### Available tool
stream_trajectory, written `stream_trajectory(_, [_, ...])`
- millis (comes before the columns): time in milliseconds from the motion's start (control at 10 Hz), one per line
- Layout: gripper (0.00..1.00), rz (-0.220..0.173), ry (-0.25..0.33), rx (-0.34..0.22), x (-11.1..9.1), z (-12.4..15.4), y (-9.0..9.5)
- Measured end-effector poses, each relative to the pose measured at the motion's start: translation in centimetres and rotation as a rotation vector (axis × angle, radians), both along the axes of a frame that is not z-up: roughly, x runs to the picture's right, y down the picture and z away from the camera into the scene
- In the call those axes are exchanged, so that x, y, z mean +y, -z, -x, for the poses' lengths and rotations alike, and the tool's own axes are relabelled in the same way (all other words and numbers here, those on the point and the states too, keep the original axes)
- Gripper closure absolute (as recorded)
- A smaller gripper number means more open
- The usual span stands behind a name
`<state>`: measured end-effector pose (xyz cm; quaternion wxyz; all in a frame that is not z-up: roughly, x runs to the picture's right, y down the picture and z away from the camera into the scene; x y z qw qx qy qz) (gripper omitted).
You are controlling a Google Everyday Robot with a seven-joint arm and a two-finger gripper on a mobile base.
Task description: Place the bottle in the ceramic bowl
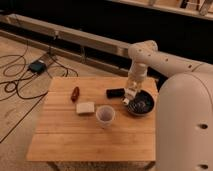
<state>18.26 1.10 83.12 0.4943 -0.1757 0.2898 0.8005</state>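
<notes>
At the far left of the frame, black cables [20, 80] loop over the floor beside one small teal box [36, 66]. One wooden table [90, 137] fills the middle of the frame. On it, from left to right, lie one small dark red object [75, 93], one pale rectangular block [85, 108], one white cup [105, 115] standing upright, one black oblong object [114, 93] and one ceramic bowl [139, 103], dark and glossy inside, at the table's right edge. One white robot arm [150, 54] reaches in from the right, and its gripper [128, 96] hangs just over the bowl's left rim. The fingers are drawn together, and something pale shows low between them, most likely the bottle [127, 101], though it blends with the gripper and its shape is hard to make out; whether it touches the bowl cannot be told. The robot's large white body [185, 125] fills the lower right and is cut off by the frame edge, hiding the table's right corner.
</notes>
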Motion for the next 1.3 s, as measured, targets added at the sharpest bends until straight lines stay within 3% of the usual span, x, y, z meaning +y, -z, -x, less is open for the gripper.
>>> stream_trajectory(300, [0.96,0.007,-0.013,0.010,0.9,-0.7,0.3])
stream_trajectory(500, [0.88,0.016,-0.023,0.016,1.6,-1.1,0.2])
stream_trajectory(800, [0.64,0.037,-0.042,0.030,2.6,-1.9,-0.3])
stream_trajectory(1200, [0.23,0.067,-0.052,0.058,3.6,-3.3,-1.0])
stream_trajectory(1300, [0.20,0.073,-0.052,0.064,3.8,-3.6,-1.3])
